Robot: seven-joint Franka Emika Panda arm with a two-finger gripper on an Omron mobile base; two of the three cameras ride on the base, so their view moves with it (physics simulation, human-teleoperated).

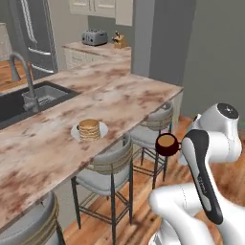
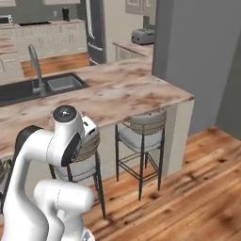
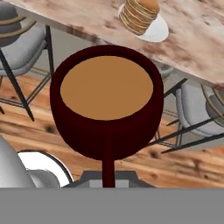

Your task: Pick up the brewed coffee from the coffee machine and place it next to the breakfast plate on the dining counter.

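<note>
Gripper (image 3: 108, 181) pinched on the handle of the mug (image 3: 106, 103), jaws nearly together on that thin strip at 6 o'clock of the hand view. Mug upright, brimful of light-brown coffee, held in the air off the counter (image 1: 119, 95), over the wood floor (image 1: 143, 191) and the stools (image 1: 107, 170). In the left base view, mug (image 1: 166, 144) at about 3 o'clock of the plate (image 1: 76, 131), well apart from it, beyond the counter's edge and just beside the arm's dark wrist. Plate with its pancake stack (image 1: 89, 129) near the counter's front edge, at 4 o'clock of the sink (image 1: 28, 103) and faucet (image 1: 23, 79). In the hand view, plate (image 3: 158, 29) at 1 o'clock above the mug, on the marbled stone. Two grey stools tucked under the overhang, one below the plate, one toward the counter's far end. Toaster (image 1: 94, 37) on a back counter at 12 o'clock, fridge (image 1: 33, 36) at 11. In the right base view, sink (image 2: 42, 87) at 10 o'clock, stool (image 2: 141, 134) centre, gripper hidden behind the arm.
</note>
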